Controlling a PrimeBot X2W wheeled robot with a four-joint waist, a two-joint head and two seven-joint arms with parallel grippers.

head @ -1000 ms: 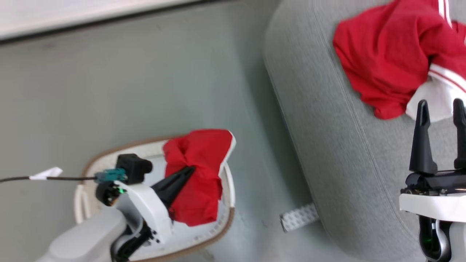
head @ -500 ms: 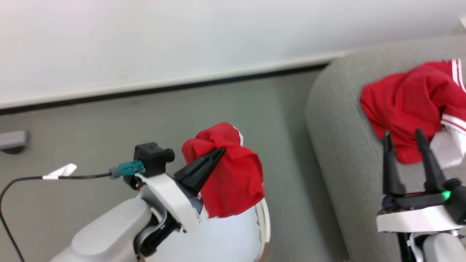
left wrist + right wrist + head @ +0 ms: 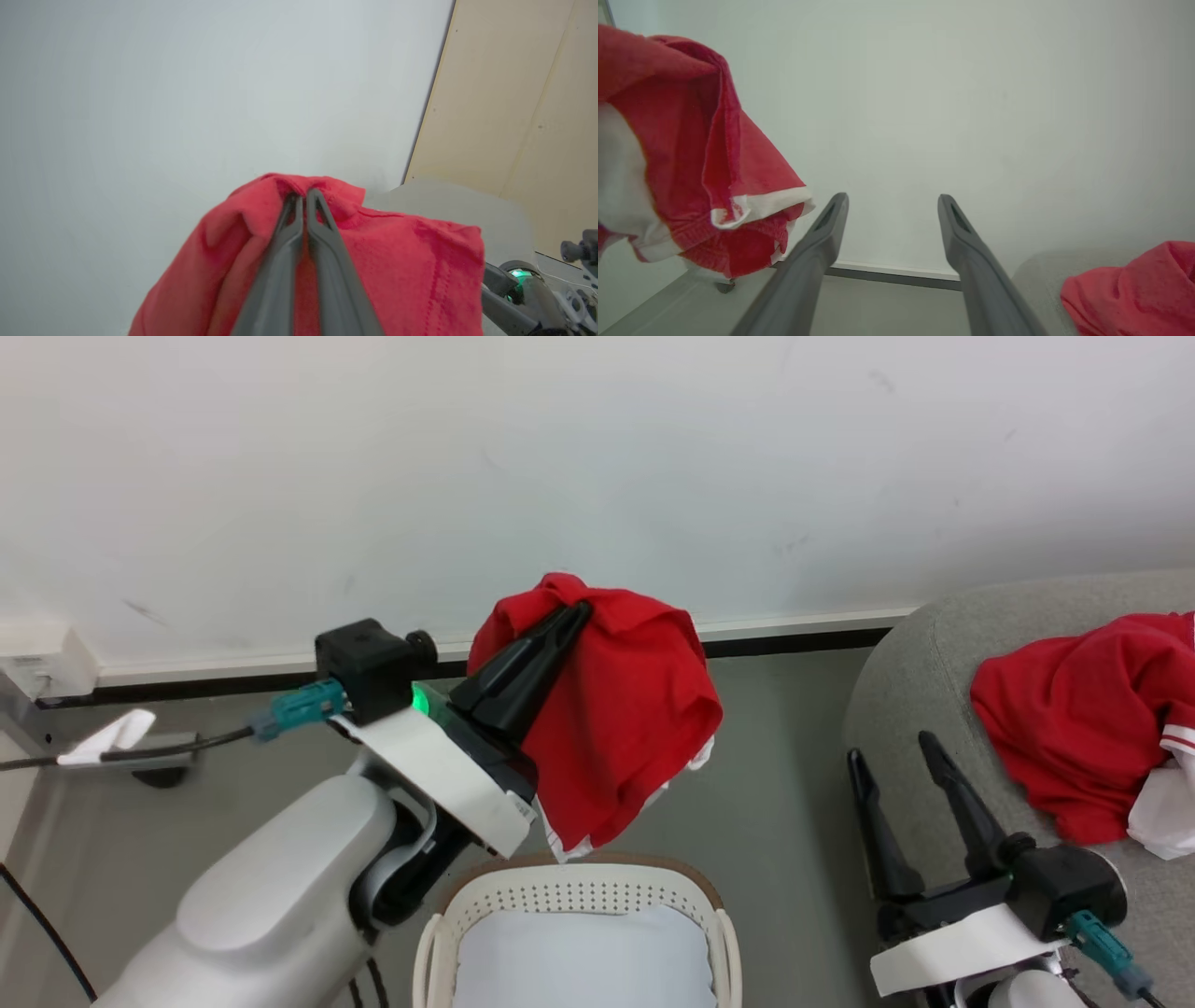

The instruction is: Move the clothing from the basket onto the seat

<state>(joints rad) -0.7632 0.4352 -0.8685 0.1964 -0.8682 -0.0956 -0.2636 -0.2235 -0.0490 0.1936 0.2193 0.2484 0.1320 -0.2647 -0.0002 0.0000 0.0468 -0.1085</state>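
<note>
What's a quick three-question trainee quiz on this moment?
1. True or false: the left gripper is shut on a red garment held up outside the basket.
2. Fill in: the right gripper is ___ and holds nothing.
3. Where does the other red garment lie? A) in the basket B) on the seat C) in the right gripper

Key: 1 true; 2 open; 3 B
</note>
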